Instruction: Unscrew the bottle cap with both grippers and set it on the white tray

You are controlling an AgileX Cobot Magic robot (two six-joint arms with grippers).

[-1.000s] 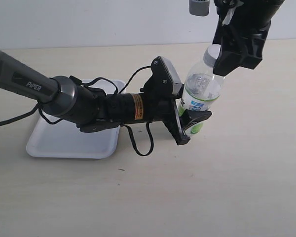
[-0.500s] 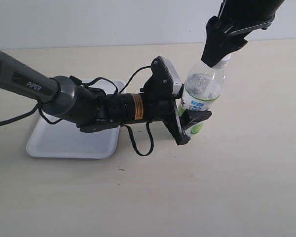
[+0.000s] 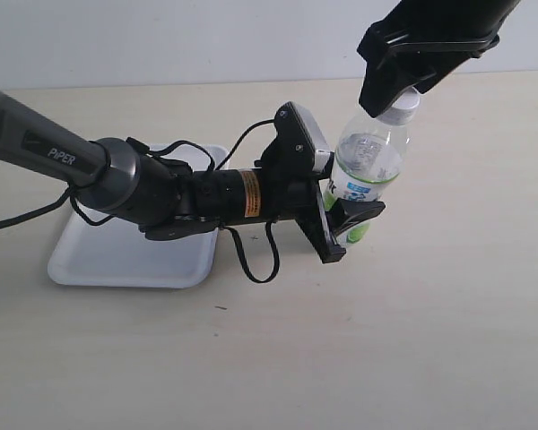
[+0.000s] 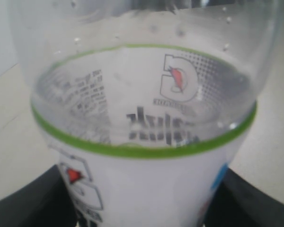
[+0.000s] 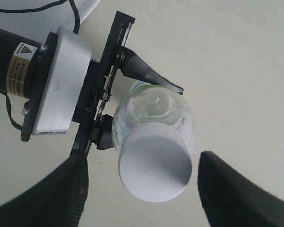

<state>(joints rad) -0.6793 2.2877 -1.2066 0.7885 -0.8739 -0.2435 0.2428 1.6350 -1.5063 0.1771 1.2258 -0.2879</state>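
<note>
Okay, I see right gripper (image 5: 150,189) straddling cap (image 5: 155,165), jaws wide, not touching; left gripper (image 3: 347,222) clamps bottle (image 3: 369,157), neck up.

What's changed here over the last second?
The right gripper turned while staying over the bottle cap. Its jaws stand open either side of the cap, not gripping it. The left gripper still clamps the bottle. The cap is still on and the white tray is unmoved.
</note>
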